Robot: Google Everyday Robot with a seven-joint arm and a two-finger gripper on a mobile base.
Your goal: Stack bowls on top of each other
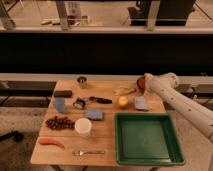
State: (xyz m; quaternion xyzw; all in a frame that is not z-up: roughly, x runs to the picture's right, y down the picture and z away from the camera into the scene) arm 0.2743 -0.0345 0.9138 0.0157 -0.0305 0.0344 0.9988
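Observation:
One reddish-orange bowl shows at the back right of the wooden table, mostly covered by my arm. Only its left edge is visible. No other bowl is in view. My gripper is at the end of the white arm that reaches in from the right, and it sits right at the bowl. I cannot tell whether it is touching the bowl, but it is not holding it.
A green tray fills the front right. Also on the table are a metal cup, a white cup, an orange, two blue sponges, grapes, a black tool, a fork and a carrot.

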